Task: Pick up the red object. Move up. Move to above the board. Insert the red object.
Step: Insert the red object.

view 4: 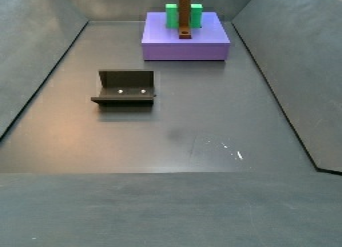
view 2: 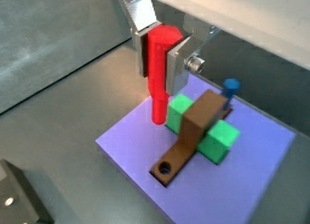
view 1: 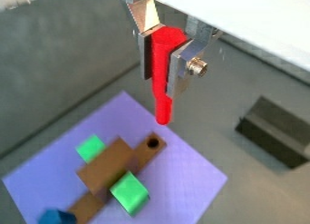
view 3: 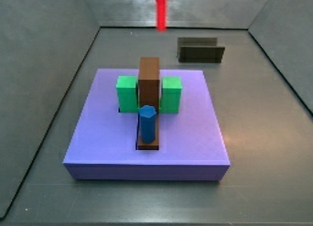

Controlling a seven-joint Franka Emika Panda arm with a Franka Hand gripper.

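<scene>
Grey floor (view 4: 187, 131) (board (view 4: 186, 47), fixture (view 4: 124, 88))

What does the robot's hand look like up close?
The gripper shows, in both wrist views: two flat silver metal plates as fingers with dark pads on their inner faces, and a small round screw or bolt on one plate. No cables or markings are visible, but a white part of the arm is.

The gripper (view 1: 168, 53), silver plates with dark pads, is clamped on the bright red object (view 1: 164, 78), held in the air above the lavender-purple board (view 1: 182, 187). On the board lie a brown central strip (view 3: 149, 88) flanked by two bright green blocks (view 3: 127, 92), with a blue peg (view 3: 146, 123) standing at one end of the strip. On the dark grey floor (view 4: 187, 121), away from the board, stands the black fixture (view 4: 124, 88).
</scene>
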